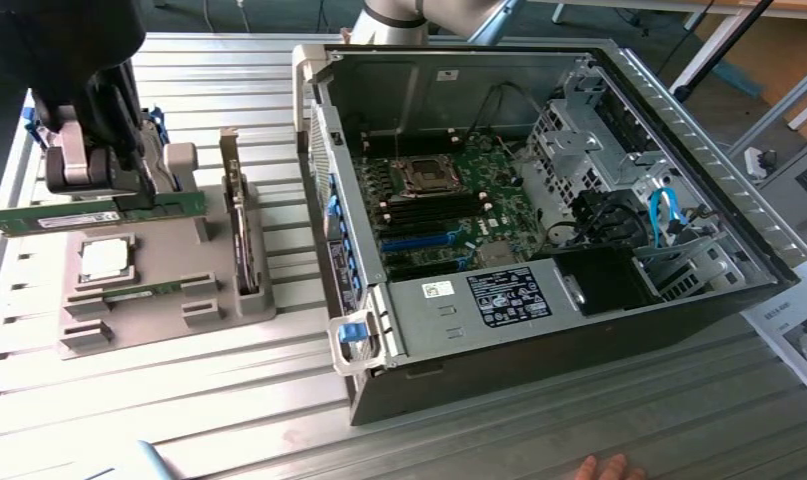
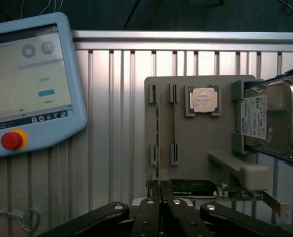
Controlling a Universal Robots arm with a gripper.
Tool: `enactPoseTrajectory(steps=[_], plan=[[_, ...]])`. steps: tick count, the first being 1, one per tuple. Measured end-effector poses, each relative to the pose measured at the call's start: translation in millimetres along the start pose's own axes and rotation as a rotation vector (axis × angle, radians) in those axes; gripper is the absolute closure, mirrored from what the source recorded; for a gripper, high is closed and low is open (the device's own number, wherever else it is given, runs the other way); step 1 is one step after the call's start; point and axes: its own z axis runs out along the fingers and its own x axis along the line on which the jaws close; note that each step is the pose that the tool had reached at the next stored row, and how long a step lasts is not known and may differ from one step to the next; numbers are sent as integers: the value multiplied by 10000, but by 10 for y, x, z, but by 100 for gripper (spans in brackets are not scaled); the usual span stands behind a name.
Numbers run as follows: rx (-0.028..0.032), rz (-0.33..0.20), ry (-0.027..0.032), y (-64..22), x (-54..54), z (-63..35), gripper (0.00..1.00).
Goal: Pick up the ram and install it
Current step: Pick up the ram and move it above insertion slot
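The exterior camera looks steeply down from high and well back over the table (image 1: 176, 400), holder (image 1: 176, 265) at the exterior view's left, case (image 1: 376, 95) at its right, while the wrist camera looks straight down, close, past the gripper (image 2: 161, 191) onto that same holder.

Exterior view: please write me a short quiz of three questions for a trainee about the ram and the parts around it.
1. True or false: the fingers are shut on the ram.
2. What lies flat in the grey holder? A) a silver processor B) a fan C) a screwdriver
3. On which side of the exterior view does the open computer case lie?
Key: 1 true; 2 A; 3 the right.
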Motion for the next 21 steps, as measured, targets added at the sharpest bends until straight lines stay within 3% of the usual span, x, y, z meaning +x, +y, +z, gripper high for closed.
enactPoseTrajectory(steps=[21], plan=[[0, 0, 0, -258, 60, 1, 88]])
